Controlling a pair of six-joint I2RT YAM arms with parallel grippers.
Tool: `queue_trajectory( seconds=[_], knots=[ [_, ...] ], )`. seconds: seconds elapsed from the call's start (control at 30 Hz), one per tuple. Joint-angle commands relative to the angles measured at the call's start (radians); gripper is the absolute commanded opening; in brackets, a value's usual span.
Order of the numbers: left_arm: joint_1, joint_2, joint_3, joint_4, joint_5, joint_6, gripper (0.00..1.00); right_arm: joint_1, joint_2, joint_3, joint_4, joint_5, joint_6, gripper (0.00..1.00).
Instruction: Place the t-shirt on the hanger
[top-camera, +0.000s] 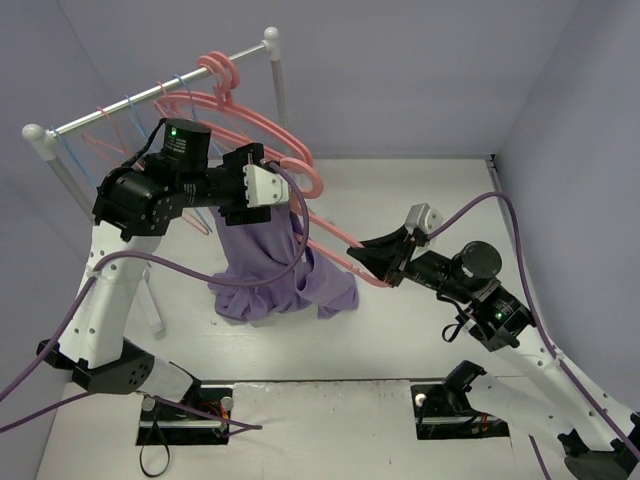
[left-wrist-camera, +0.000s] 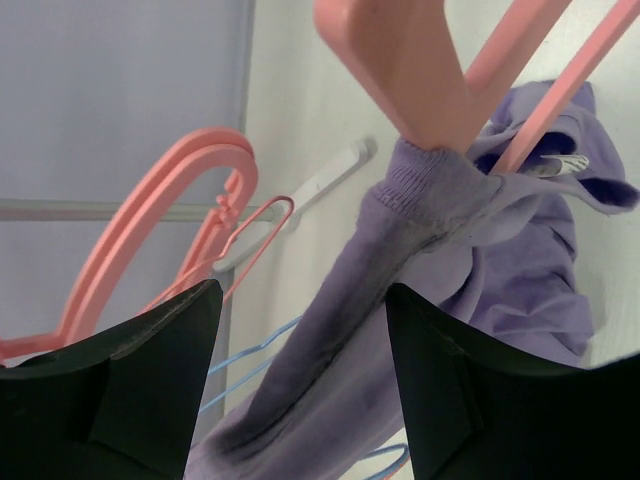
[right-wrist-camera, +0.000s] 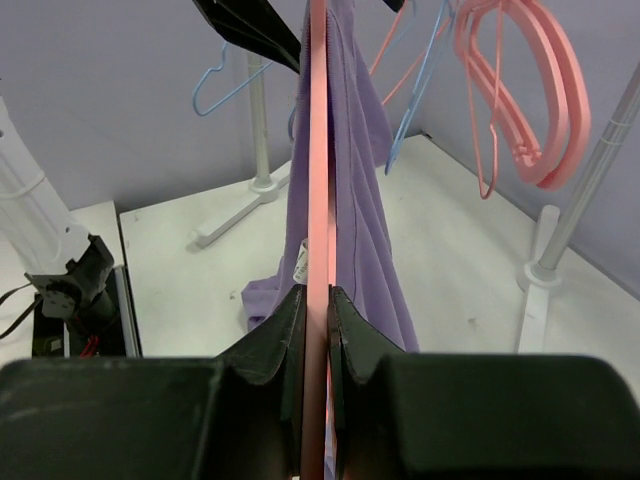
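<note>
Right fingers (right-wrist-camera: 272, 340) clamp the thick salmon-pink plastic hanger (right-wrist-camera: 317, 150); left fingers (left-wrist-camera: 150, 360) stand apart, the draped purple fabric t-shirt (left-wrist-camera: 520, 280) between them.

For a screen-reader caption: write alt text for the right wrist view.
The right gripper is clamped on the edge of a pink hanger that runs straight up the frame, a purple t-shirt draped over it. Behind, spare pink hangers and a blue wire hanger hang near a rack post, over a white table.
</note>
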Motion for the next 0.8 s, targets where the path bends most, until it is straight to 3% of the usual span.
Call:
queue_trajectory(
  seconds=[0.0,0.17,0.4,0.47,0.77],
  knots=[
    [0.004,-0.026,-0.006,-0.029,0.057,0.057,0.62,-0.011,0.009,0.038,0.126,-0.066,0.002,0.0],
    [0.005,-0.026,-0.03,-0.067,0.07,0.062,0.54,-0.019,0.011,0.045,0.121,-0.081,0.002,0.0],
    [0.018,-0.053,-0.056,-0.069,0.119,0.051,0.17,-0.032,0.012,0.036,0.107,-0.1,0.003,0.0],
    [0.021,-0.058,-0.064,-0.069,0.125,0.048,0.0,-0.035,0.006,0.03,0.104,-0.101,0.005,0.0],
    [0.032,-0.113,-0.115,-0.068,0.227,0.016,0.0,-0.059,-0.008,0.003,0.09,-0.077,0.011,0.02]
  ],
)
